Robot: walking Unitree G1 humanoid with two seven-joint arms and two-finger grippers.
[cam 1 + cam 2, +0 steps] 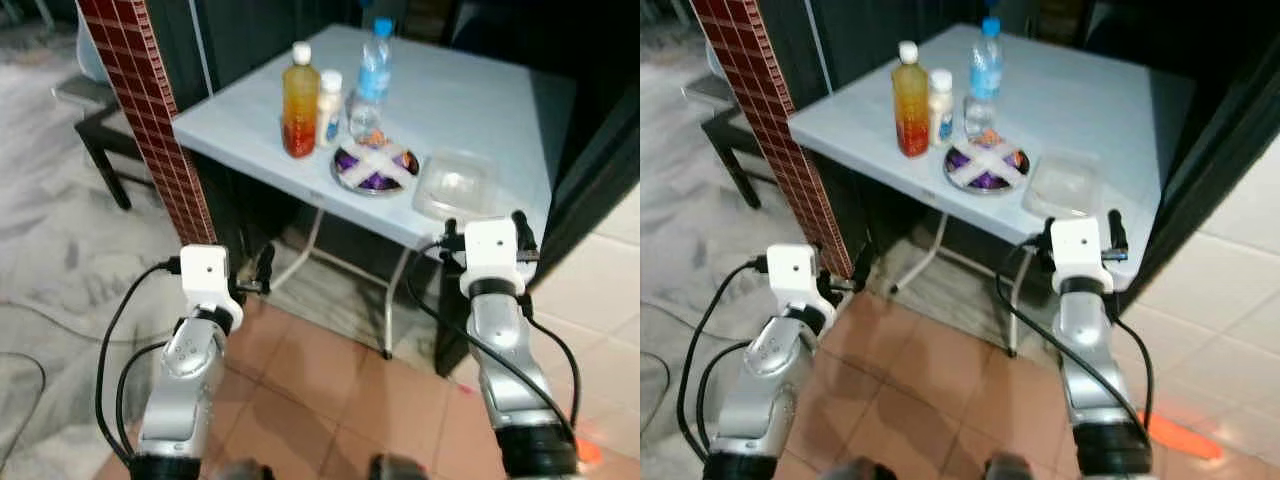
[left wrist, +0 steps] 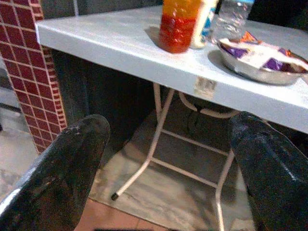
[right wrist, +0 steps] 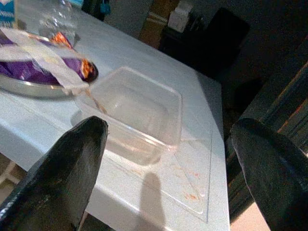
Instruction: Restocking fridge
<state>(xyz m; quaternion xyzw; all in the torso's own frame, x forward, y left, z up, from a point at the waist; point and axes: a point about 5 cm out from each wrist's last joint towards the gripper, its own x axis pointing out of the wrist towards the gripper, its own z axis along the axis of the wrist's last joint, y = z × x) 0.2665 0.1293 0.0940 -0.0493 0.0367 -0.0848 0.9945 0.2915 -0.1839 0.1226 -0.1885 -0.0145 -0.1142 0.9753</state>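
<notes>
My right gripper (image 3: pixel 163 159) wide open and empty near the table's (image 1: pixel 470 100) front edge facing the tub (image 1: pixel 455 183), my left gripper (image 2: pixel 168 159) wide open, empty, below the edge

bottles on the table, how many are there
3, clustered at the table's far left: an orange juice bottle, a small white bottle right beside it, and a clear water bottle behind the metal dish.

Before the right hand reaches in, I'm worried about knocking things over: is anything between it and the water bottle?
Yes. The right hand is open at the table's near edge, and the clear tub sits just ahead of it. Beyond that, the snack bowl lies right in front of the water bottle.
</notes>
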